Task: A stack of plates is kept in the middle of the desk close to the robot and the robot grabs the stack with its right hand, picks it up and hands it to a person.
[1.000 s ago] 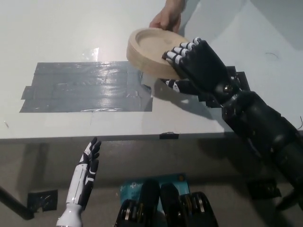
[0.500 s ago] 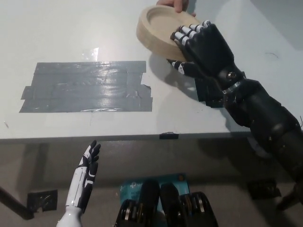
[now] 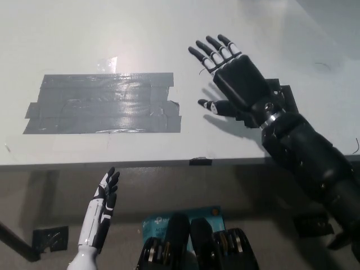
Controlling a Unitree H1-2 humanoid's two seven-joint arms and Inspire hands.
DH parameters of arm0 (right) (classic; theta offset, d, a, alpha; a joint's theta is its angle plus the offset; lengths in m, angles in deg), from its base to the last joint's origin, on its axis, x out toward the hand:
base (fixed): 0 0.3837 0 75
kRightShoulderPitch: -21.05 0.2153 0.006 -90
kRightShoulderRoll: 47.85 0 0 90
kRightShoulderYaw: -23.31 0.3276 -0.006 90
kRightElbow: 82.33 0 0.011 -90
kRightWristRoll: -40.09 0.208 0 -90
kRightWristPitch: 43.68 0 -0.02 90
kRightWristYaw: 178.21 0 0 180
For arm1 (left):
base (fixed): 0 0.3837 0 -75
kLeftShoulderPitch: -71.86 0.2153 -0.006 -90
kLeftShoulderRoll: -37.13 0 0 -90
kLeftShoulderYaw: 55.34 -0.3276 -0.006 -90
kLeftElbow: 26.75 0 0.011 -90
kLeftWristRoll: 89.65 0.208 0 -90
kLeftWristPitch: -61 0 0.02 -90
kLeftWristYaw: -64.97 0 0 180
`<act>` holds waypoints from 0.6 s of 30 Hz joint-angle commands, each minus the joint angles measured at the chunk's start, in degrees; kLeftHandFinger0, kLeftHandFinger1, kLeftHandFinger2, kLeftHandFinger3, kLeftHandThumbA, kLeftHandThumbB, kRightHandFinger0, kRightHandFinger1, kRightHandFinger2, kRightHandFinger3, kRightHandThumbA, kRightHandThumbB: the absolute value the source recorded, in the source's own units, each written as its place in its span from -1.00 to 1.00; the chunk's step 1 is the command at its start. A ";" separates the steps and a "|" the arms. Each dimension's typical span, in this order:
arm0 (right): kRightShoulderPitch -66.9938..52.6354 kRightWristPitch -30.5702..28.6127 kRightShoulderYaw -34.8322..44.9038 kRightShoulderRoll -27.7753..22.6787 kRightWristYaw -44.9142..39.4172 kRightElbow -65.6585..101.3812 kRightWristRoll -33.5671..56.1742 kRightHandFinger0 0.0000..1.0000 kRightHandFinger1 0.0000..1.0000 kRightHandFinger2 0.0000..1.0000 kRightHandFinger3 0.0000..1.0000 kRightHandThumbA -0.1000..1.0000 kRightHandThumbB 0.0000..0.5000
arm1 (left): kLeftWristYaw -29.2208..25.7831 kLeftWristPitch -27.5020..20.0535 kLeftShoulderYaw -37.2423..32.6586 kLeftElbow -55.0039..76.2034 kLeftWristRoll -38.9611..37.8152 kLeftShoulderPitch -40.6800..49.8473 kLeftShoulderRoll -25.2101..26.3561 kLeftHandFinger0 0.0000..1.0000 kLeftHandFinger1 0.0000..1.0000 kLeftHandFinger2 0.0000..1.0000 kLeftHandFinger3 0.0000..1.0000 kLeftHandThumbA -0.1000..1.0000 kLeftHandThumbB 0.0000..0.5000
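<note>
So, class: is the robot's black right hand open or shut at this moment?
Open. The right hand hovers over the white desk with its fingers spread apart and nothing in it.

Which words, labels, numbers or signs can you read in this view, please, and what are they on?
None can be read.
Blue item on the floor below the desk edge: pale marks, too small and blurred to read.
Grey tape patch on the desk: no writing.
Right hand and left hand: no lettering visible.
</note>
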 commanded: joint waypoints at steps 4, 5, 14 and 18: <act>-4.21 10.62 9.36 -7.95 -26.04 38.56 13.15 1.00 1.00 1.00 1.00 0.73 1.00 | -0.12 -1.26 -0.17 0.90 0.51 -0.99 0.11 1.00 1.00 1.00 1.00 1.00 0.12; -5.53 10.79 10.30 -8.80 -26.22 42.09 13.97 1.00 1.00 1.00 1.00 0.70 1.00 | -0.07 -1.16 -0.21 1.02 0.55 -0.91 0.12 1.00 1.00 1.00 1.00 1.00 0.13; -22.50 15.91 20.72 -13.83 -25.49 71.95 24.00 1.00 1.00 1.00 1.00 0.75 0.78 | 0.22 -1.25 -0.47 1.15 0.28 -0.32 -0.11 1.00 1.00 1.00 1.00 1.00 0.18; -31.92 14.98 22.67 -13.35 -21.51 78.79 27.42 1.00 1.00 1.00 1.00 0.93 0.53 | 0.43 -1.64 -0.72 1.27 0.10 0.57 -0.26 1.00 1.00 1.00 1.00 1.00 0.15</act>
